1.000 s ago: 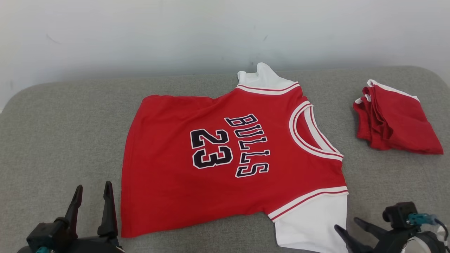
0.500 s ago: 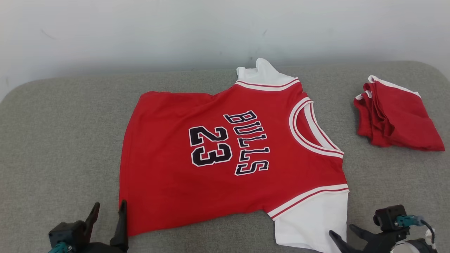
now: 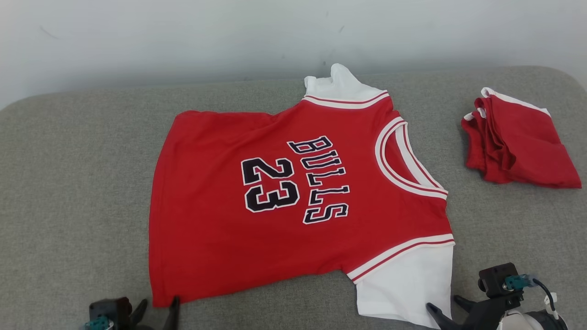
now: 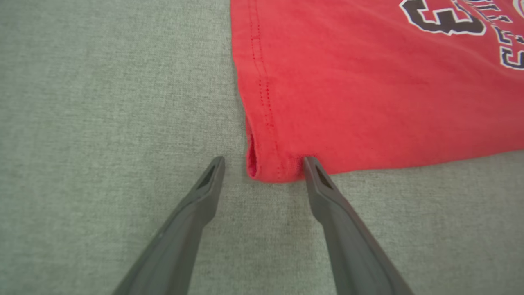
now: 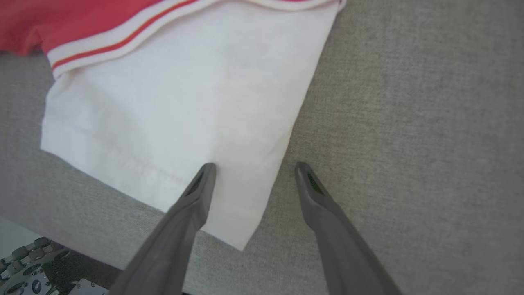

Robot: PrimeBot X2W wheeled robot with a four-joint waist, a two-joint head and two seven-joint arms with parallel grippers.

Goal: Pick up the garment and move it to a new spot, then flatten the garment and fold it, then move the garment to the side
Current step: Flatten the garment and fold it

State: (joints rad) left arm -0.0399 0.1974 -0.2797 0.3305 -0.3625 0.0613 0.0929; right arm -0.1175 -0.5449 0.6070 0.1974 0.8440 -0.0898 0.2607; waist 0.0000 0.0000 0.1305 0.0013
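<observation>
The left gripper [image 4: 264,160] is held wide open. The lower hem corner [image 4: 270,172] of the red Bulls jersey [image 3: 206,238] lies between its fingertips, nearer to the left one. If the jaws are closed here, only the upper layer may be caught, or the grey cushion [image 3: 69,183] may be pinched together with the cloth. The jersey is spread flat ahead of both grippers.

The right gripper [image 5: 254,165] is also open. Its left finger stands over the near white sleeve [image 5: 184,102] and its right finger over bare cushion, with the sleeve's edge between them. If only the sleeve is lifted, the red body may be dragged askew and new wrinkles made. A folded red garment [image 3: 518,151] lies well ahead, to the right of this gripper.

It cannot be told whether any fingertip touches the cloth. The back layer is hidden, the far sleeve is crumpled, and both grippers are cut off in the head view.
</observation>
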